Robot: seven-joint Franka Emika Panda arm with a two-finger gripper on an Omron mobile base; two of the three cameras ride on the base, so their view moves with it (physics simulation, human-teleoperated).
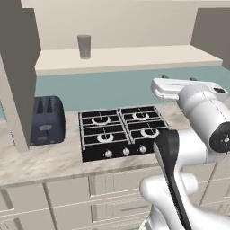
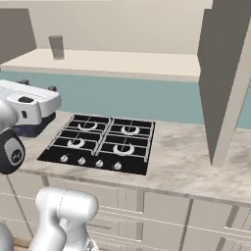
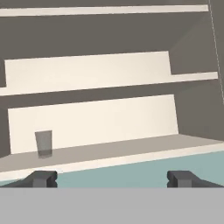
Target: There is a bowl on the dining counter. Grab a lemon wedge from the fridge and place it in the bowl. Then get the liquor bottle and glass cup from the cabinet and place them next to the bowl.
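The grey translucent cylindrical glass cup [image 3: 43, 143] is standing on the beige cabinet shelf [image 3: 131, 148], at the left of the frame, above the left fingertip [image 3: 41, 178]. The hand [image 3: 111, 179] is staying apart from it, released and empty.

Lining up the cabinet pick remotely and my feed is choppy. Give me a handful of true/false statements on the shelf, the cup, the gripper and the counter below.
1. The glass cup stands upright on the cabinet shelf. True.
2. The gripper is shut on the cup. False: its fingers stand wide apart, short of the shelf, with nothing between them.
3. A liquor bottle stands beside the cup. False: the cup is alone on the visible shelf.
4. A four-burner stove sits in the counter below the cabinet. True.
5. A dark toaster sits on the counter beside the stove. True.
6. The cabinet doors are closed. False: they stand open.
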